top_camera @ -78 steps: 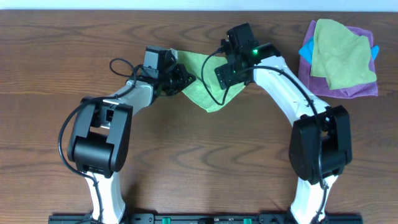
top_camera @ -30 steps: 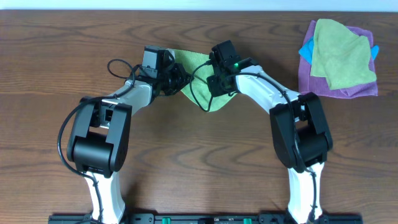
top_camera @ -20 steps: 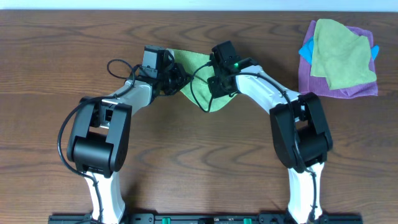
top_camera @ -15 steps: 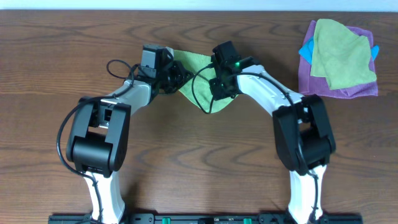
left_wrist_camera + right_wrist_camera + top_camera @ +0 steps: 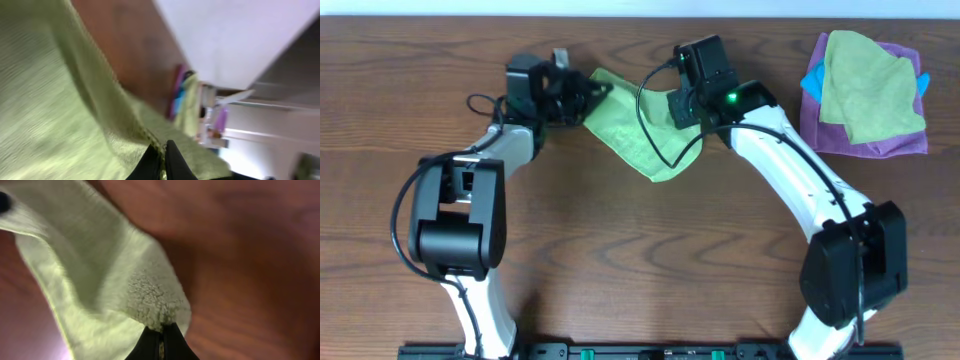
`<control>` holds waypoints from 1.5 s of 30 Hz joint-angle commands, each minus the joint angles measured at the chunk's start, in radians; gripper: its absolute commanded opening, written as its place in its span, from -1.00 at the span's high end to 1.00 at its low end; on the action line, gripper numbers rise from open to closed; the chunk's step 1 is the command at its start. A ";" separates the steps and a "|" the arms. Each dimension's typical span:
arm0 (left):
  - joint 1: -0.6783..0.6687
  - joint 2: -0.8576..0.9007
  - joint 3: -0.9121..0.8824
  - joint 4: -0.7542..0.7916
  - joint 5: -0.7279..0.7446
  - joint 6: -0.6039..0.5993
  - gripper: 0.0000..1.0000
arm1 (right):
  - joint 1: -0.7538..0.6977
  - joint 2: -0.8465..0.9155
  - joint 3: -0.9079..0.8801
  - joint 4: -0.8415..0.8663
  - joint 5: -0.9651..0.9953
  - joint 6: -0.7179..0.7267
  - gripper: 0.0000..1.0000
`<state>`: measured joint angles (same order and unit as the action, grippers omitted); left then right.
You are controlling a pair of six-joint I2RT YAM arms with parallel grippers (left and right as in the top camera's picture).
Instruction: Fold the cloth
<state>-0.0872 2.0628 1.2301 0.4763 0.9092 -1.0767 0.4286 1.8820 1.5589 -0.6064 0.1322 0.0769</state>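
The lime-green cloth (image 5: 632, 128) hangs stretched between both arms near the table's back edge, its lower corner pointing toward the front. My left gripper (image 5: 588, 90) is shut on the cloth's left corner; in the left wrist view its black fingers (image 5: 173, 162) pinch the cloth's hemmed edge (image 5: 100, 105). My right gripper (image 5: 682, 105) is shut on the right corner; the right wrist view shows its fingertips (image 5: 150, 342) clamped on a fuzzy bunch of the cloth (image 5: 95, 265) above the wood.
A pile at the back right holds a duller yellow-green cloth (image 5: 868, 85) on a purple cloth (image 5: 890, 140), with a blue piece (image 5: 813, 82) at its left side. A black cable (image 5: 655, 125) loops from the right arm over the cloth.
Both grippers have moved apart, the left one to the left and the right one up. The cloth is now spread wider between them.
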 commanded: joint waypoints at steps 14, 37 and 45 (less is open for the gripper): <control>0.083 -0.006 0.128 0.019 0.065 -0.087 0.88 | -0.024 -0.072 -0.001 0.122 0.312 -0.193 0.98; 0.175 -0.006 0.443 -0.380 0.417 0.156 0.88 | -0.015 -0.175 0.005 0.140 0.231 -0.309 0.97; 0.214 -0.006 0.452 -0.359 0.357 0.153 0.88 | -0.025 -0.203 0.005 0.328 0.197 -0.322 0.97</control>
<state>0.1131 2.0636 1.6627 0.1120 1.2934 -0.9543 0.4080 1.7130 1.5581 -0.3218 0.3363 -0.2287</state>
